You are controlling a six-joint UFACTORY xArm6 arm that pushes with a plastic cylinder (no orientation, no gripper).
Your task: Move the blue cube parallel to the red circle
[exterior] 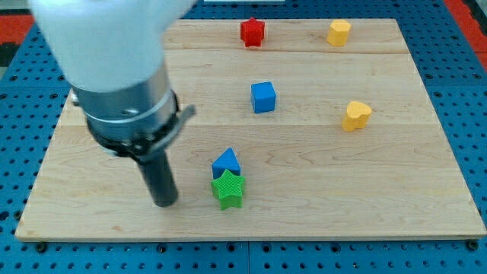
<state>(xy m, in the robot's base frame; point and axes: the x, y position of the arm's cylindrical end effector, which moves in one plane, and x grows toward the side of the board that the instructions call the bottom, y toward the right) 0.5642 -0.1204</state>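
The blue cube (pixel 263 97) sits near the middle of the wooden board (pixel 365 183). A red star-like block (pixel 252 32) stands at the view's top, above the cube. No red circle can be made out. My tip (pixel 165 202) rests on the board at the lower left, well left and below the blue cube, and just left of the green star (pixel 228 189). It touches no block.
A blue triangular block (pixel 226 162) sits right against the top of the green star. A yellow block (pixel 338 32) is at the top right and a yellow heart (pixel 355 116) at the right. The arm's wide body (pixel 114 68) covers the board's upper left.
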